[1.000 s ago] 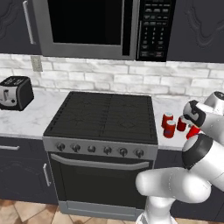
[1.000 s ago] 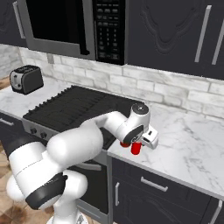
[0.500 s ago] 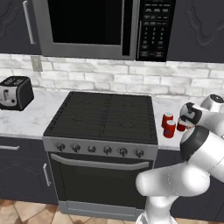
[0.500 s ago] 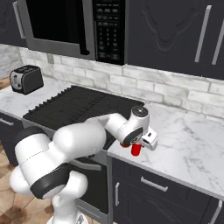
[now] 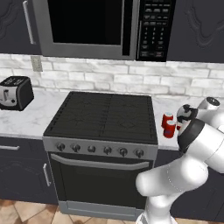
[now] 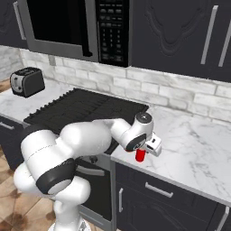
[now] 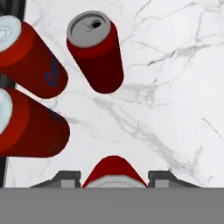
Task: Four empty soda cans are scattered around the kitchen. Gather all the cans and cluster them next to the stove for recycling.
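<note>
While the arm has clearly shifted over the last second, the end effector [image 7: 114,178] stays clamped on the fourth can [image 6: 140,154], hovering just beside three cans [image 7: 95,50] standing on the bench [image 6: 194,149] by the stove [image 5: 101,118]; release looks next.

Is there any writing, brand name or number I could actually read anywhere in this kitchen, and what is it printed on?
None can be read.
Blue lettering on the side of one soda can: too blurred to read.
Keypad markings on the microwave: too small to read.
Stove knobs and toaster: no legible marks.
</note>
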Robot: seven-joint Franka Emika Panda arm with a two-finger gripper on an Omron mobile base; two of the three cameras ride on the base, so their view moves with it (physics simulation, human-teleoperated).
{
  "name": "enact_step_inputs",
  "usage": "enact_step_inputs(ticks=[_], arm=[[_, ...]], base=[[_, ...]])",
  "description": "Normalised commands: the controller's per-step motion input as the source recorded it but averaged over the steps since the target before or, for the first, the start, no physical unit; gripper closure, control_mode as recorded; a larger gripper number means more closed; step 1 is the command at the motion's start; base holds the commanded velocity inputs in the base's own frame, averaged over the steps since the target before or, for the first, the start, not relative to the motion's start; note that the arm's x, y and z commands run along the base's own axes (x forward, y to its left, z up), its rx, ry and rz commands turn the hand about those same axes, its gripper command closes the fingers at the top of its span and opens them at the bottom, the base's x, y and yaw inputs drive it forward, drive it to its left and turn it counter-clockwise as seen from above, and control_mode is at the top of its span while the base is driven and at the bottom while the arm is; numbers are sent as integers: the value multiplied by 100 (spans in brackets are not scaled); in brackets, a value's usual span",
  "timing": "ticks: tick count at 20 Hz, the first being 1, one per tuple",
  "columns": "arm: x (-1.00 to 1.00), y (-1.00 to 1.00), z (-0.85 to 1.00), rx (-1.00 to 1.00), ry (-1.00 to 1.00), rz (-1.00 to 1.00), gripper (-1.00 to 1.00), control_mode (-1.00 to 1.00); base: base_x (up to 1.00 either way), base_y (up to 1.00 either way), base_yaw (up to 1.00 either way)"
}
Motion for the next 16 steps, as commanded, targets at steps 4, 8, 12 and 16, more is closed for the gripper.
enact_step_inputs(ticks=[4, 8, 12, 16], arm=[[15, 0, -17, 0, 0, 0, 100, -100], [15, 0, -16, 0, 0, 0, 100, -100], [17, 0, -17, 0, 0, 0, 100, -100], [20, 0, -16, 0, 0, 0, 100, -100]], base=[[0, 0, 0], [0, 0, 0], [0, 0, 0], [0, 0, 0]])
